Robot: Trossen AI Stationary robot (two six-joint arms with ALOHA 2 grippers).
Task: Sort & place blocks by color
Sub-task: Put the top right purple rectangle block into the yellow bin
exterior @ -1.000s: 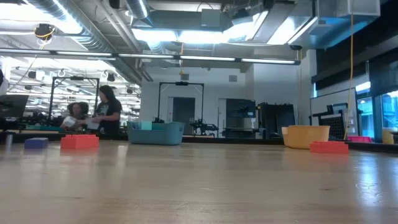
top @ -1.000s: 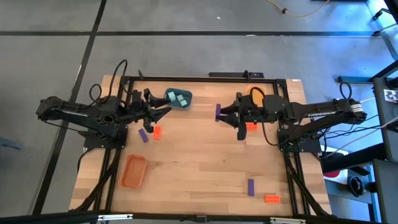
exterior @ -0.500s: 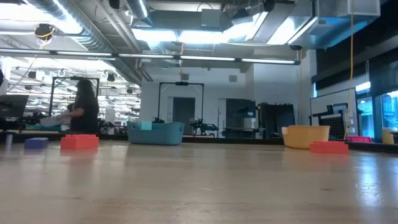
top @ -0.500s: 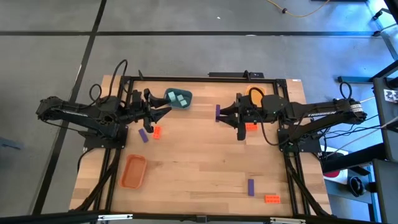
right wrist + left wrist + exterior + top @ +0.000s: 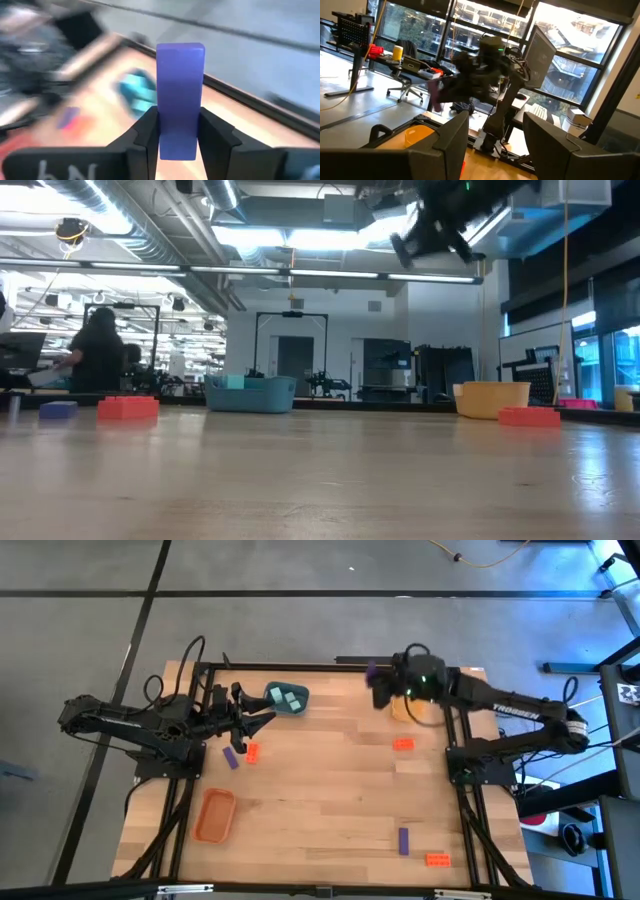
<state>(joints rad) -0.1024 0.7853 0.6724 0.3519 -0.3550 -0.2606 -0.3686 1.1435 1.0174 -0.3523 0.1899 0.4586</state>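
Right wrist view | purple block (image 5: 180,100): tall, smooth, upright | right jaws grip it | left jaws open

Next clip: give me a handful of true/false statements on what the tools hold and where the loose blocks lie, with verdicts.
1. The right tool is shut on a purple block. True.
2. The left tool holds an orange block. False: it is open and holds nothing, beside the blue tray.
3. Teal blocks lie in the blue tray. True.
4. The orange tray holds two purple blocks. False: nothing shows in it.
5. A purple block and an orange block lie close together on the table. True.
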